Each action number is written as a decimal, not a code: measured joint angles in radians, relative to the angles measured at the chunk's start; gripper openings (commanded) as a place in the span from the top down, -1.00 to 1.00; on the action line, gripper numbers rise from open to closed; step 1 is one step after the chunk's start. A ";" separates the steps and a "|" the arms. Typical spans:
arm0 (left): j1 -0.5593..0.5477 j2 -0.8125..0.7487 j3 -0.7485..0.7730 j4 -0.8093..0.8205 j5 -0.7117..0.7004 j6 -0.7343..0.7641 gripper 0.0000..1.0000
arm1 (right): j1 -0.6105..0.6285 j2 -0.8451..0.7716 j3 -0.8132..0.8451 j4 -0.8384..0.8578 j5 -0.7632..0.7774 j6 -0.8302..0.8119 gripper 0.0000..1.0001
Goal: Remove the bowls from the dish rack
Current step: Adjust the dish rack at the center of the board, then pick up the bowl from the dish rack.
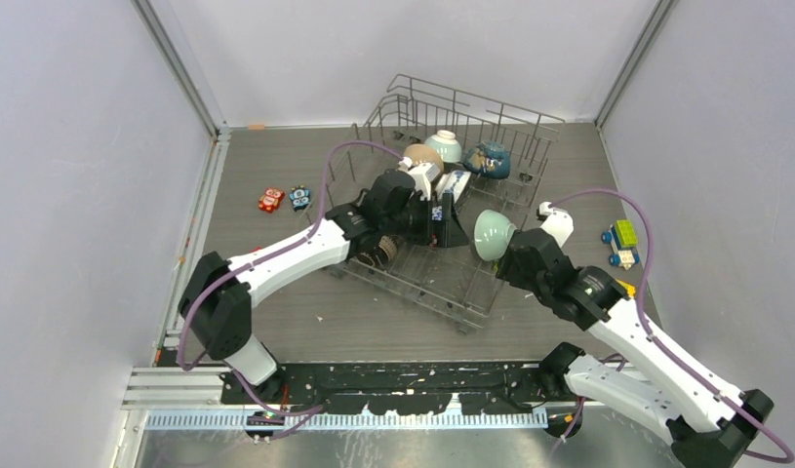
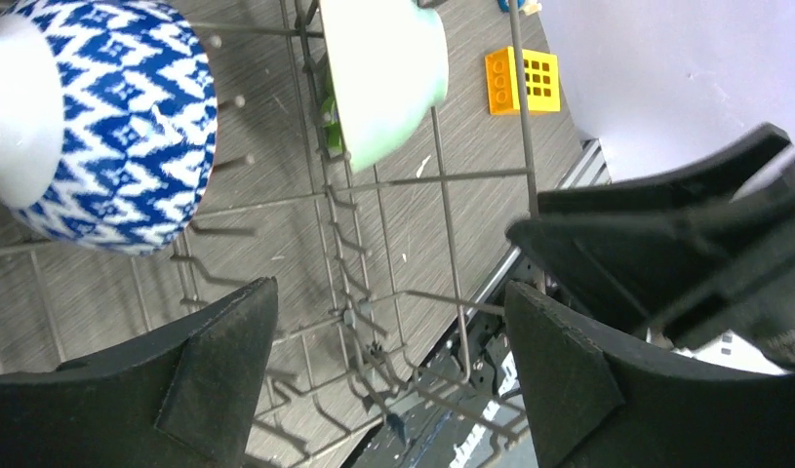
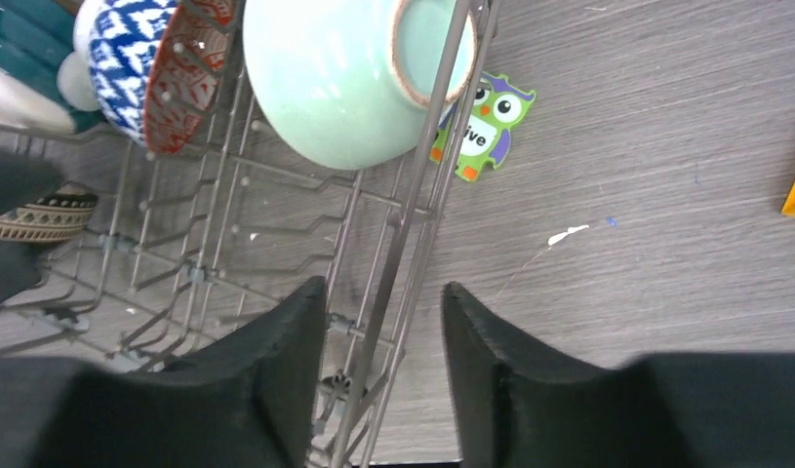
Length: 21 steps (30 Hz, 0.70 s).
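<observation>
On the far half of the counter I see the rack standing askew, with both arms reaching to it.

1. Left pincer: open wide, nothing between the fingers. It hangs inside the rack above the bare tines. The blue-white bowl stands on edge just beyond its left finger, apart from it.
2. Right pincer: fingers apart, straddling the rack's right side wire. I cannot tell whether they touch the wire. It holds no bowl.
3. Mint bowl: on edge inside the rack, foot ring against the right side wire, just ahead of the right pincer.
4. Tan bowl, pale bowl and dark blue bowl: grouped at the rack's far end.
5. Owl: flat on the counter, just outside the rack, beside the mint bowl.
</observation>
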 measured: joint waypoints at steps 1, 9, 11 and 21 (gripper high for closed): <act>0.000 0.018 0.011 0.005 0.000 -0.006 -0.99 | 0.003 -0.020 0.002 -0.013 -0.010 -0.017 -0.29; 0.000 0.115 0.117 0.027 -0.013 -0.052 -0.99 | 0.005 -0.106 0.111 -0.037 -0.017 -0.058 -0.39; 0.000 0.131 0.136 0.042 -0.013 -0.061 -0.92 | 0.005 -0.147 0.098 -0.016 -0.006 -0.058 -0.40; 0.000 0.250 0.198 0.085 0.032 -0.130 -0.61 | 0.005 -0.318 -0.046 0.112 0.005 -0.050 -0.39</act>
